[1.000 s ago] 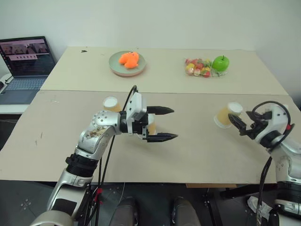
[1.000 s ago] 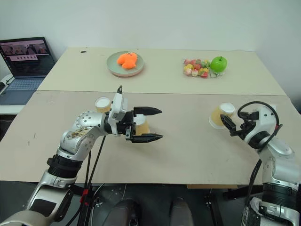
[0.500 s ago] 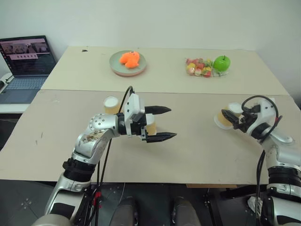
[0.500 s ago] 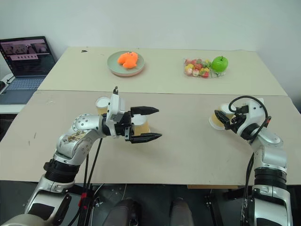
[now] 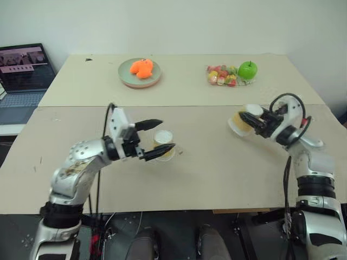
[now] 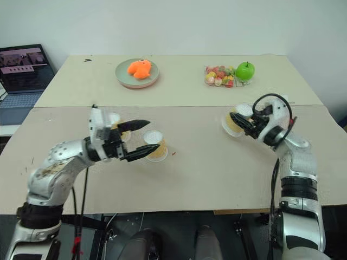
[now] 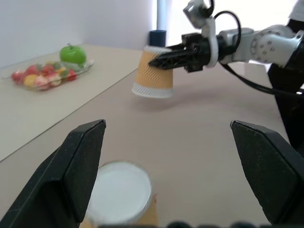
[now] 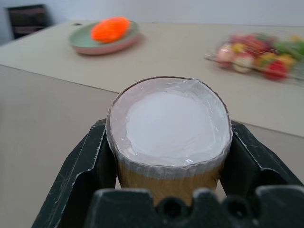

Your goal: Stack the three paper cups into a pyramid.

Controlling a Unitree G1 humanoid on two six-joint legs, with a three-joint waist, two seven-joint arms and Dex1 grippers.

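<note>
Right fingers [image 8: 228, 156] clamp cup [image 8: 168, 128], lifted; left fingers [image 5: 154, 123] spread wide, empty, beside second cup [image 5: 163, 144].

Right pincer [image 5: 250, 120] clamping a cup [image 5: 240, 120], left pincer [image 5: 158, 138] wide beside another cup [image 5: 164, 143]

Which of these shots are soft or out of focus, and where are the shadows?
Left wrist view: the near cup is blurred, while the tool's fingers and the held cup are sharper. Right wrist view: the plate and fruit behind are soft. Left eye view: even light, a faint shadow under the left tool.
</note>
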